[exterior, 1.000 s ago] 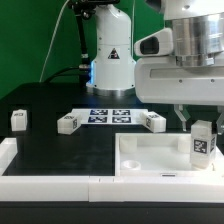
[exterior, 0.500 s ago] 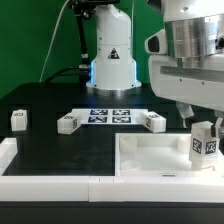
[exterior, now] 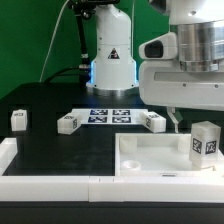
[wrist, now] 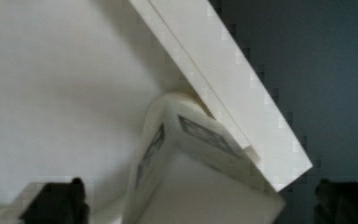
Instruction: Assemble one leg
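Robotics lab bench. A black table sits against a green backdrop, with a robot arm base standing at the back. The marker board lies flat, tags up.

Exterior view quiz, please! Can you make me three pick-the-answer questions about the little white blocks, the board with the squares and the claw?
1. Where does the marker board lie?
A. Between two legs
B. In the claw
C. On top of a leg

2. How many legs does the exterior view show?
A. Two
B. Four
C. Six

3. How is the claw?
A. Shut on a leg
B. Shut on the marker board
C. Open, holding nothing

Answers:
1 A: a leg stands on either side of it.
2 B: three sit in a row and one is near the claw.
3 C: the wrist view shows its fingertips far apart with nothing gripped.
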You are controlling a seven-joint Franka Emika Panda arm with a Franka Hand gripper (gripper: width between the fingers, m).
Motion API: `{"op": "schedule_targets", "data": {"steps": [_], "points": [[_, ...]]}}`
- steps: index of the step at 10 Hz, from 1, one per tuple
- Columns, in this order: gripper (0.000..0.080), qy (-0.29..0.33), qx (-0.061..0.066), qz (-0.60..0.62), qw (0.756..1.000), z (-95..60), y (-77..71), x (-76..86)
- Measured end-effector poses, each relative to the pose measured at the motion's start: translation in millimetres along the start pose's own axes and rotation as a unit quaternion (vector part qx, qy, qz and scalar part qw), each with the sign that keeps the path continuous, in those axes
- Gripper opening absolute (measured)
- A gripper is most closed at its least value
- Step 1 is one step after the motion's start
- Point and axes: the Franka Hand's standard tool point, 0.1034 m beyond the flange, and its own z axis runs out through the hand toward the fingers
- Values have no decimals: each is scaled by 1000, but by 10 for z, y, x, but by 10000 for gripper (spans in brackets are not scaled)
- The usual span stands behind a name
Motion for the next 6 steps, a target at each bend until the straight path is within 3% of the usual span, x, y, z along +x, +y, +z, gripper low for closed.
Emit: {"op": "schedule_targets", "data": {"steps": [2,6], "points": [[648,5,-1,-103,995,9,13,13],[648,7,-11,-310,951,14,19,11]]}}
